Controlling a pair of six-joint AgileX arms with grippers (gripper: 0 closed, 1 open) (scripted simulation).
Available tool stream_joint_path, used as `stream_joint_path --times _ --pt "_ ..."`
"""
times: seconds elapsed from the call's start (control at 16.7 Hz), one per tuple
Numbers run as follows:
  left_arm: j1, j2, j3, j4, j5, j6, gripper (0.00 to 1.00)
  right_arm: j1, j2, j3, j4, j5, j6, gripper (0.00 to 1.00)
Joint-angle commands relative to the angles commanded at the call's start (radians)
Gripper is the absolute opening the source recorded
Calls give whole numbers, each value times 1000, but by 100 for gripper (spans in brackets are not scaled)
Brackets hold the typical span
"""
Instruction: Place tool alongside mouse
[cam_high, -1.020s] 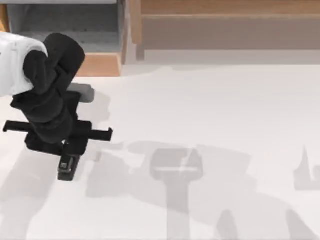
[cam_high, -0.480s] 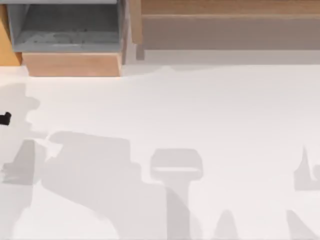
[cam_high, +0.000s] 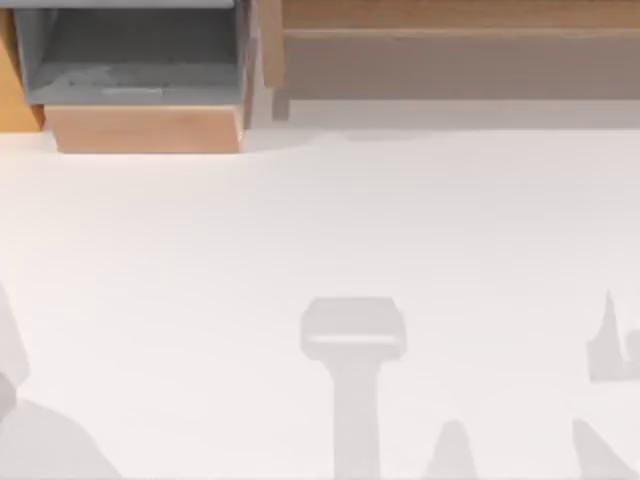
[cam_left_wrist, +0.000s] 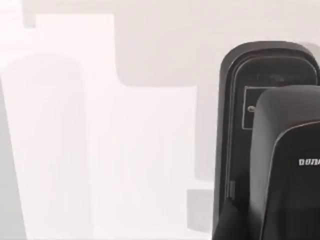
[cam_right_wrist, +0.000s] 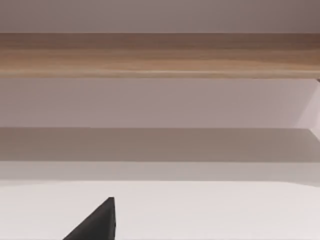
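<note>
The tool (cam_left_wrist: 270, 100), black with a rounded end, is seen close beneath the left wrist camera, over the white bench (cam_high: 300, 230). It is judged to be carried there so that it can be set beside the mouse. Whether the left end effector is closed on it cannot be told. The right arm is parked facing a wooden rail (cam_right_wrist: 160, 55); its end effector's state cannot be told either.
</note>
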Motion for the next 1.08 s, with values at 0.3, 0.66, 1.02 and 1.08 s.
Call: stream_joint_path --times 0.3,0.66,1.02,1.08 --pt "84 28 18 -2 6 44 0 0 0 0 0 0 0 100" --pt "74 24 14 5 8 52 0 0 0 0 0 0 0 100" --pt "33 15 6 64 46 91 0 0 0 0 0 0 0 100" --pt "26 12 5 75 52 97 0 0 0 0 0 0 0 100"
